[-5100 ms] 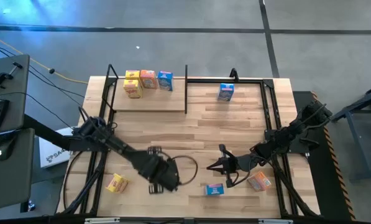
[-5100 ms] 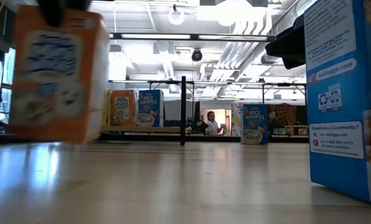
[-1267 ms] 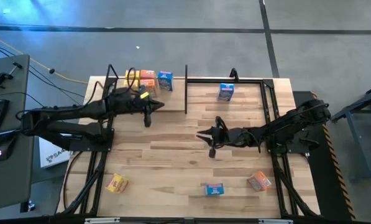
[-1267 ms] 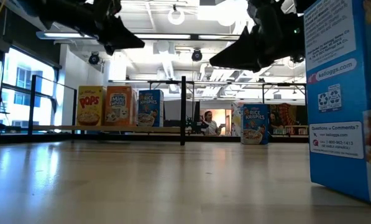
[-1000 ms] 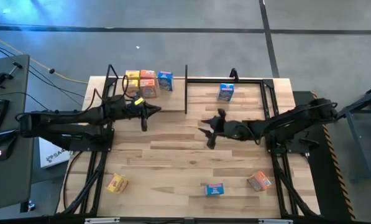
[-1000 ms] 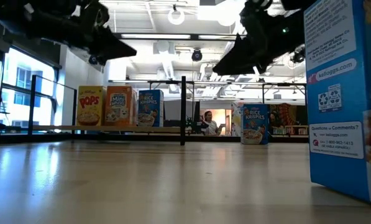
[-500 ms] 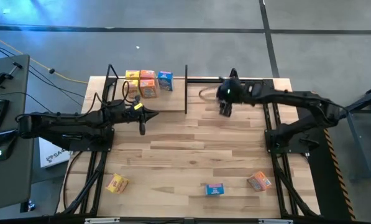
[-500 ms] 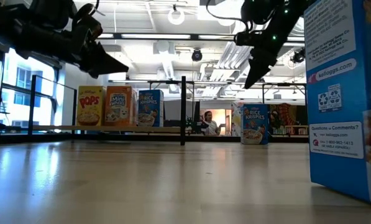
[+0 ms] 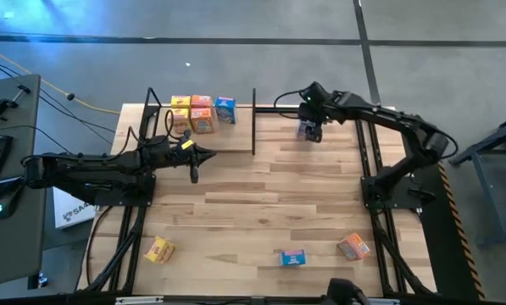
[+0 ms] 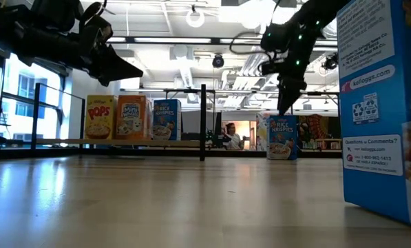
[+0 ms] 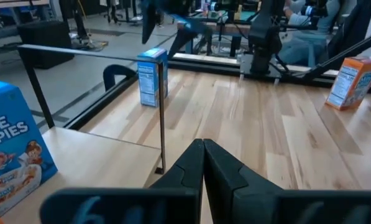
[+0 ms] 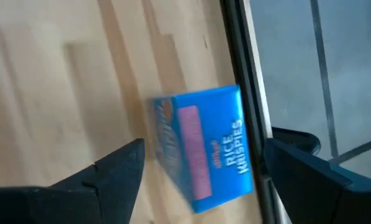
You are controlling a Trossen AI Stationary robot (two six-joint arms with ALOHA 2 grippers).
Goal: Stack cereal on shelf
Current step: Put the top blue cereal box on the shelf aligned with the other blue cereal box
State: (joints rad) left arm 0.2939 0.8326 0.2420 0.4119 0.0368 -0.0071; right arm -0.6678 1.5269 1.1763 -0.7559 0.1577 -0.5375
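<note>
Cereal boxes [image 9: 202, 113], five in number, stand on shelf [image 9: 203, 140].

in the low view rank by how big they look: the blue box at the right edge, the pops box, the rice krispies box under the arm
1. Blue box at the right edge, by far the largest, though only because it is nearest the camera.
2. and 3. Pops box and Rice Krispies box: too alike to rank.

Five cereal boxes are standing upright on the shelf [image 9: 203, 142]: two yellow [image 9: 180, 108], two orange [image 9: 202, 113], one blue [image 9: 225, 109]. Beyond the shelf's post, a blue Rice Krispies box [image 9: 308, 128] is standing. Well apart from the shelf, yellow [image 9: 158, 249], blue [image 9: 292, 257] and orange [image 9: 353, 246] boxes are standing.
</note>
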